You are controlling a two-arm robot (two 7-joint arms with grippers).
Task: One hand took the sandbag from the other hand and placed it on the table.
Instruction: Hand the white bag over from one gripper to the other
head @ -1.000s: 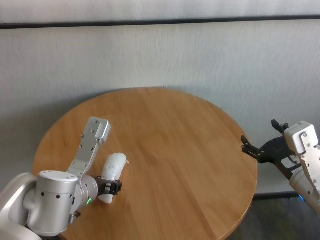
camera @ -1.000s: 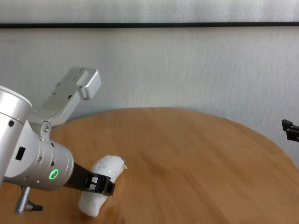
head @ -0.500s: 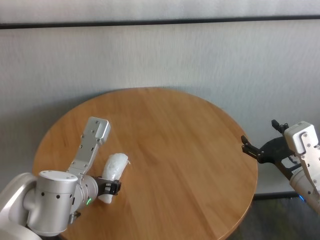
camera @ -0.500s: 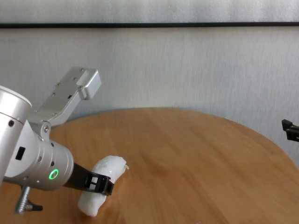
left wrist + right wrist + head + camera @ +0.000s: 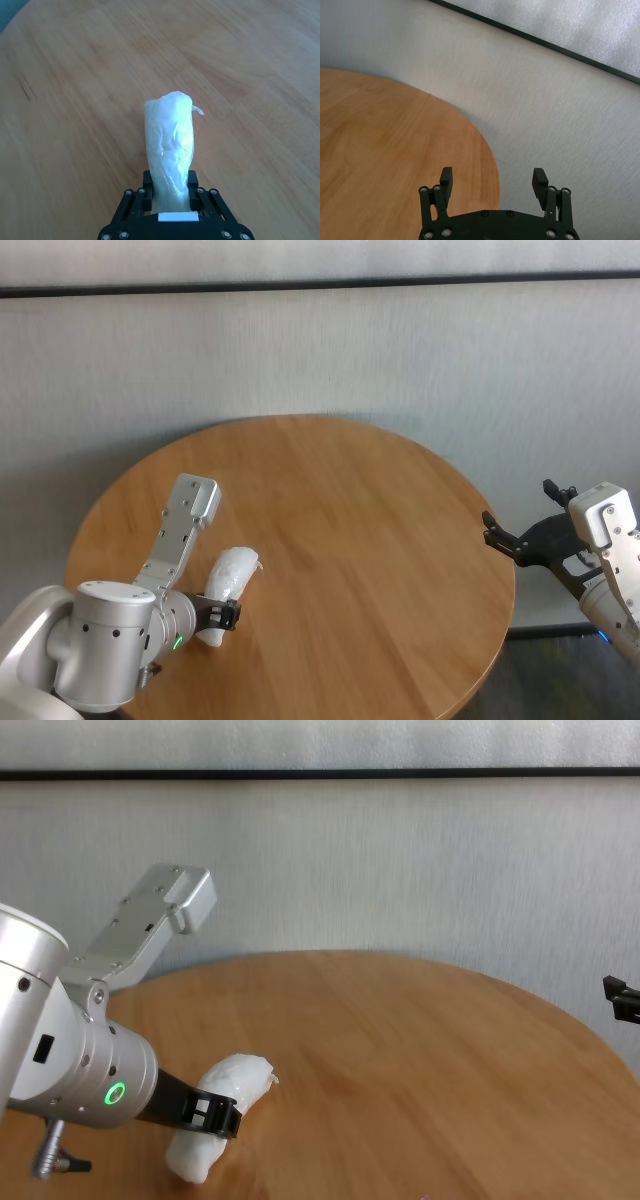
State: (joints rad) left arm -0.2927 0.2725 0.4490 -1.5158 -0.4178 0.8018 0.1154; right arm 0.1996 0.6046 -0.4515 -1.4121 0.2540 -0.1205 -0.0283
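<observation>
The white sandbag (image 5: 229,577) lies low on the round wooden table (image 5: 380,540) at its front left, seemingly resting on the wood. My left gripper (image 5: 222,615), on the green-ringed wrist, is shut on the bag's near end. In the left wrist view the sandbag (image 5: 170,145) stands out from between the two black fingers (image 5: 146,186). The chest view shows the same grip on the sandbag (image 5: 228,1088). My right gripper (image 5: 518,508), on the blue-ringed wrist, is open and empty, beyond the table's right edge. The right wrist view shows its spread gripper (image 5: 492,180).
A pale grey wall runs behind the table. The left arm's silver forearm (image 5: 140,935) rises over the table's left side.
The left gripper with the sandbag has stayed in the same place. The right arm has not moved.
</observation>
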